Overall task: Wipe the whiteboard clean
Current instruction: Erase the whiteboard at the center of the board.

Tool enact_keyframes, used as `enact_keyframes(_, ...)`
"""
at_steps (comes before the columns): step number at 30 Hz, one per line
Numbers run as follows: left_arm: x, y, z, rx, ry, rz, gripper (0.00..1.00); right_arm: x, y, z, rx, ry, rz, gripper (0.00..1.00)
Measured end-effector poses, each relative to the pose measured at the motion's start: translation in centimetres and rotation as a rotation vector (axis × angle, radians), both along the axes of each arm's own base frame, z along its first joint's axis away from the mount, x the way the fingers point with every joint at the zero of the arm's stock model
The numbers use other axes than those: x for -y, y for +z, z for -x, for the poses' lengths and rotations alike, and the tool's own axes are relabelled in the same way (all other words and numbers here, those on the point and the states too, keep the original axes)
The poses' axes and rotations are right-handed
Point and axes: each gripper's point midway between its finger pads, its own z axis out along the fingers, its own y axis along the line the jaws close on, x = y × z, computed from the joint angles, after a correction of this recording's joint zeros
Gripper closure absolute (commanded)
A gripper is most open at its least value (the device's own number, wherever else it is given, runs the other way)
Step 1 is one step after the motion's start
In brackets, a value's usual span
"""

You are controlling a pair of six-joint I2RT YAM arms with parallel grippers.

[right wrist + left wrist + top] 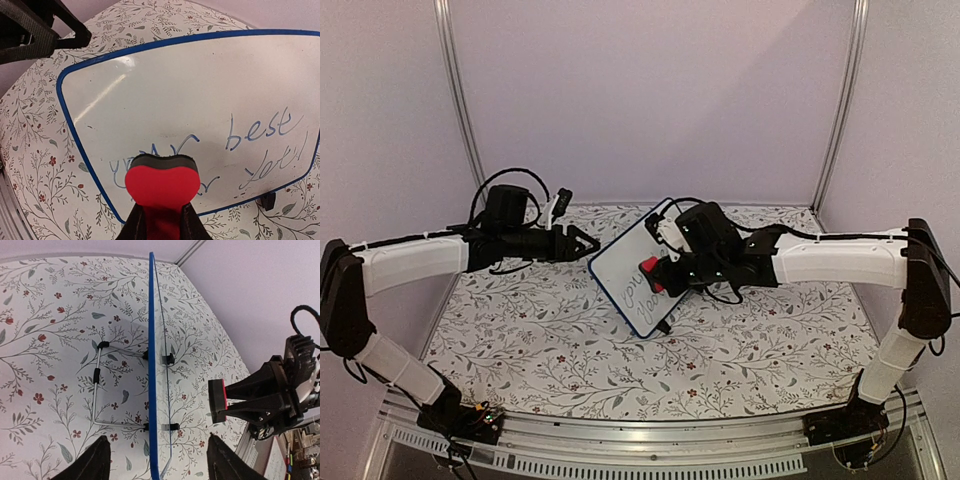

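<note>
Pinching the red eraser block [161,187] in my right hand [660,272], I face the upright blue-framed white whiteboard [620,265] at the middle of the floral surface [520,330]; blue handwriting [260,132] along its lower half lies ahead. My left hand [588,244], spread, straddles its short edge.

Whiteboard [175,85]: blue handwriting. "best" toward its right edge; "you!" (reading uncertain) just beneath. Faint smeared strokes along its lower edge, further left, illegible.
</note>
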Motion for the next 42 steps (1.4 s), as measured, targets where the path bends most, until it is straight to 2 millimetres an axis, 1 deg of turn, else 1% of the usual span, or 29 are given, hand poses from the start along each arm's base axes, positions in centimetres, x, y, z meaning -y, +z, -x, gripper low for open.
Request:
enact_keyframes(3, 0.3, -0.2, -0.1, -0.003, -0.012, 0.011, 0.39, -0.1, -0.2, 0.1, -0.001, 0.002, -0.002, 0.94)
enact_keyframes(4, 0.4, -0.4, -0.1, -0.008, -0.016, 0.013, 0.41, -0.2, -0.2, 0.1, -0.001, 0.002, -0.005, 0.94)
enact_keyframes(9, 0.7, -1.0, -0.2, -0.031, -0.026, 0.020, 0.46, -0.7, 0.0, 0.2, 0.006, 0.007, -0.020, 0.94)
enact_keyframes(12, 0.8, -0.9, -0.1, -0.032, -0.034, 0.029, 0.53, -0.9, -0.1, 0.3, 0.006, 0.011, -0.022, 0.94)
enact_keyframes(17, 1.0, -0.7, 0.0, -0.033, -0.043, 0.042, 0.54, -1.1, -0.6, 0.3, 0.000, 0.014, -0.017, 0.94)
enact_keyframes(20, 1.1, -1.0, 0.0, -0.043, -0.047, 0.041, 0.55, -1.1, -0.9, 0.3, -0.004, 0.015, -0.010, 0.94)
enact_keyframes(28, 1.1, -2.6, -0.1, -0.084, -0.044, 0.021, 0.67, -1.4, -1.4, 0.6, -0.010, 0.023, -0.004, 0.94)
enact_keyframes(30, 1.1, -2.7, -0.1, -0.086, -0.043, 0.020, 0.69, -1.4, -1.6, 0.6, -0.013, 0.025, -0.001, 0.94)
enact_keyframes(35, 1.1, -2.7, -0.1, -0.086, -0.045, 0.019, 0.81, -1.5, -2.1, 0.7, -0.021, 0.029, 0.005, 0.94)
enact_keyframes(40, 1.2, -2.7, 0.0, -0.089, -0.046, 0.022, 0.88, -1.8, -2.5, 1.0, -0.028, 0.040, 0.010, 0.94)
enact_keyframes(42, 1.2, -2.6, 0.0, -0.090, -0.047, 0.024, 0.90, -2.1, -2.5, 1.2, -0.029, 0.046, 0.009, 0.94)
